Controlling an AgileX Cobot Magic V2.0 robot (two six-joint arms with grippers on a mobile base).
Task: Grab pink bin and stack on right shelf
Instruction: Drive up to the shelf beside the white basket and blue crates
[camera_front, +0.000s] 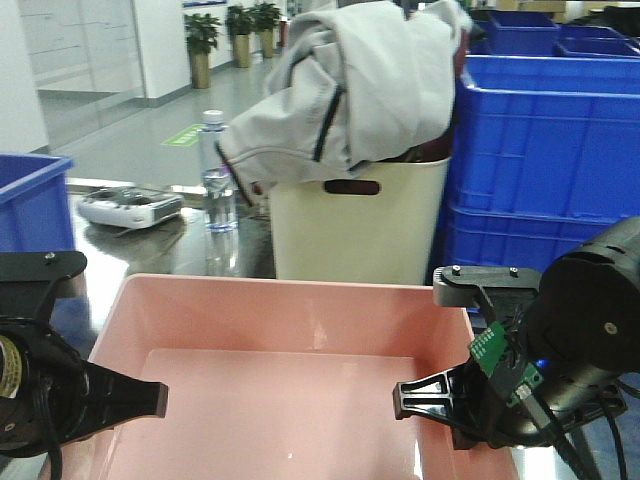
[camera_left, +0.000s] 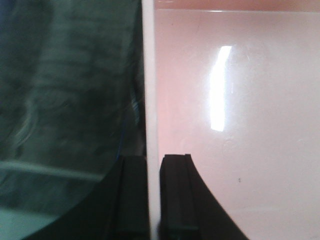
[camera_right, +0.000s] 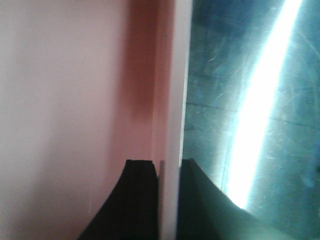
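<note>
Exterior front-facing view: a dark, shiny top, judged to belong to the right shelf (camera_front: 160, 245), spreads under and beyond the pink bin (camera_front: 280, 330). The bin lies nearest the camera, empty, with its long side across the view. Whether it rests on the top or hangs just clear cannot be told. A tall cream bin (camera_front: 360, 230), draped with a grey jacket (camera_front: 340, 80), stands just behind the far rim. Blue crates (camera_front: 540, 130) stand to the right.

The left gripper (camera_left: 152, 162) is clamped on the bin's left wall and the right gripper (camera_right: 169, 167) on its right wall. In each wrist view the fingers (camera_left: 177, 200) straddle the rim, one inside and one outside.

Procedure:
- Hold equal clamp force on both sides.
- Move both arms together at matched height so the bin travels level.
- Stop the far rim short of the cream bin.
- Release only once the base sits flat.
- The thin walls may flex, so avoid drawing the arms apart.
</note>
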